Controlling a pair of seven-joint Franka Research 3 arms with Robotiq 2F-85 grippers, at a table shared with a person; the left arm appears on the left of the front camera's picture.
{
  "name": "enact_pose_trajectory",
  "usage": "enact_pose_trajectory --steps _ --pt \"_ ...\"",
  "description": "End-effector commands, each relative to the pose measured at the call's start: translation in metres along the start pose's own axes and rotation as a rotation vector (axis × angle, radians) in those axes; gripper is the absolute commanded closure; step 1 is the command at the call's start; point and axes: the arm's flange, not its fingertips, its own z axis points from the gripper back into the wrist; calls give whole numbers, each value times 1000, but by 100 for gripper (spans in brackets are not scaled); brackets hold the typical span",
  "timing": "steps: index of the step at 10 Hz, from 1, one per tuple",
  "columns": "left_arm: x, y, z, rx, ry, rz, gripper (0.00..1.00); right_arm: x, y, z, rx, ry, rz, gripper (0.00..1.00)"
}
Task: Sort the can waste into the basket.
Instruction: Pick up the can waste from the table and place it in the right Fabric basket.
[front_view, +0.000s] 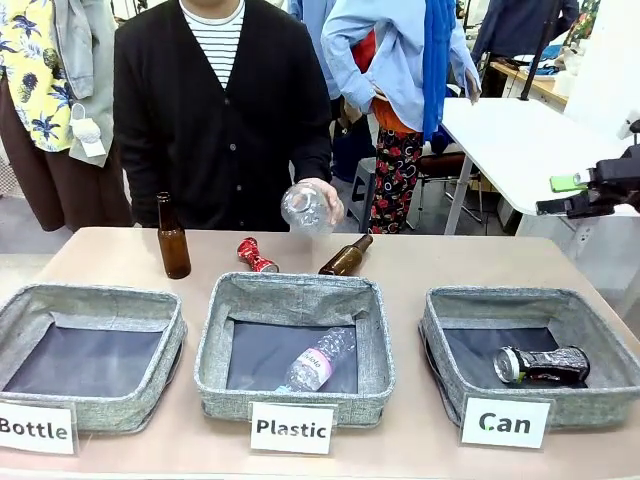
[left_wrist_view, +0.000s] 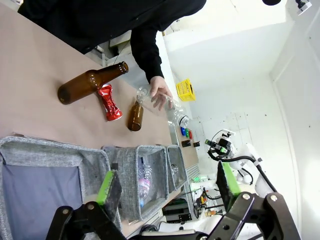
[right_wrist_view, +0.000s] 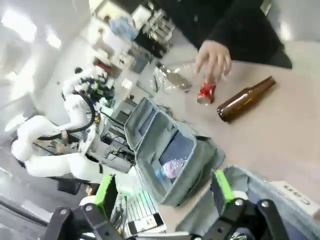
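White signs along the near table edge read "Bottle" (front_view: 36, 429), "Plastic" (front_view: 291, 428) and "Can" (front_view: 505, 422), one before each grey basket. Both the left gripper (left_wrist_view: 167, 182) and the right gripper (right_wrist_view: 164, 189) stand with green-padded fingers spread wide, holding and touching nothing. On the table (front_view: 480, 262) behind the Plastic basket (front_view: 212, 340), the red can (front_view: 256, 256) lies between an upright brown bottle (front_view: 172, 238) and a lying brown bottle (front_view: 346, 257), while the black can (front_view: 543, 365) lies on its side inside the Can basket (front_view: 440, 330), its print too small to read.
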Motion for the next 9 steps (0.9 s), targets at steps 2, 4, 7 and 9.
enact_pose_trajectory --steps 2,4,7,9 --pt "-1 1 0 -9 2 -23 0 -2 14 -20 2 129 128 0" --pt "-1 1 0 -9 2 -23 0 -2 14 -20 2 129 128 0" --pt "-1 1 0 -9 2 -23 0 -2 14 -20 2 129 128 0" --pt "-1 1 0 -9 2 -23 0 -2 14 -20 2 129 128 0"
